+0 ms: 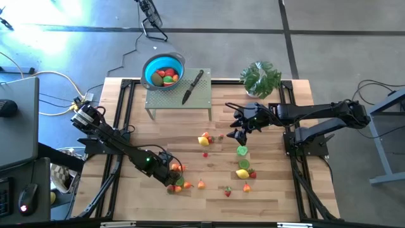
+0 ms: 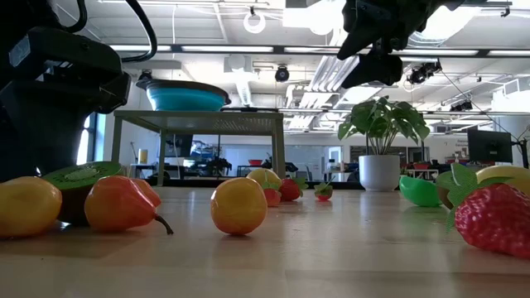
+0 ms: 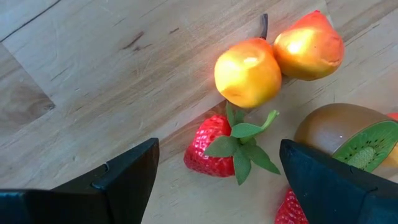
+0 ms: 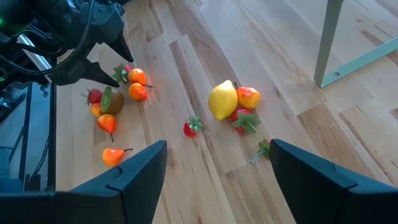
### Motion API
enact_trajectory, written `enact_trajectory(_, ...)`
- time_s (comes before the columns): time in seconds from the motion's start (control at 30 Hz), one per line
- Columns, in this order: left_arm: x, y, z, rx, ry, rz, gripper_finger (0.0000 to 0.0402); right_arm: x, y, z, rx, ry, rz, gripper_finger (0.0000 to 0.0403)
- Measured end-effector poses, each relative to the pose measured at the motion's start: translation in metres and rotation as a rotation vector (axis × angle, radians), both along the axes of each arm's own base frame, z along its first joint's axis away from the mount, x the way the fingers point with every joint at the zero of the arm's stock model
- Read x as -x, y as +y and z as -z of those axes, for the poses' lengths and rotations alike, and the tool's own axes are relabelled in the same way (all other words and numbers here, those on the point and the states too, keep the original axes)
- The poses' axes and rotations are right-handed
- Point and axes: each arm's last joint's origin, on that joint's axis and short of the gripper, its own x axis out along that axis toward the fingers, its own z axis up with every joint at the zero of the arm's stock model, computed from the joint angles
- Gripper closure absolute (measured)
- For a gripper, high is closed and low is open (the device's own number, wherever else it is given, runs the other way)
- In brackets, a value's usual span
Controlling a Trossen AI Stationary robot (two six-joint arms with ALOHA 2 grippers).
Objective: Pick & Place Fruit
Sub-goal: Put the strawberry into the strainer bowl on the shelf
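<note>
Strawberry (image 3: 211, 149) lies on the table (image 1: 272, 190) directly between the spread fingers of the left gripper (image 3: 217, 180), its leafy cap toward the kiwi half (image 3: 348, 134), so that arm is nearer. Right gripper (image 1: 239, 124) hangs well apart, also wide and empty, above the lemon (image 4: 222, 100)

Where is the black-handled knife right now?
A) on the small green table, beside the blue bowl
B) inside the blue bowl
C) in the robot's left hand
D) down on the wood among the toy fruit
A: in the high view the black-handled knife lies on the small green metal table, just beside the round blue bowl that holds some fruit, and neither hand touches it.
</note>
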Motion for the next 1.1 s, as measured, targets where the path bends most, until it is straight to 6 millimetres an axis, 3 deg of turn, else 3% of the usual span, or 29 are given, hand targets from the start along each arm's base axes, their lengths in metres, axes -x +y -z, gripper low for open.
enact_trajectory(0.9, 0.0016, 0.0008, 0.0005, 0.000, 0.020, -0.009, 0.0079, 0.0001, -0.0015, 0.0000, 0.041, 0.002, 0.032, 0.0127)
enact_trajectory(1.1, 0.0016, 0.0008, 0.0005, 0.000, 0.020, -0.009, 0.0119, 0.0001, -0.0016, 0.0000, 0.041, 0.002, 0.033, 0.0127)
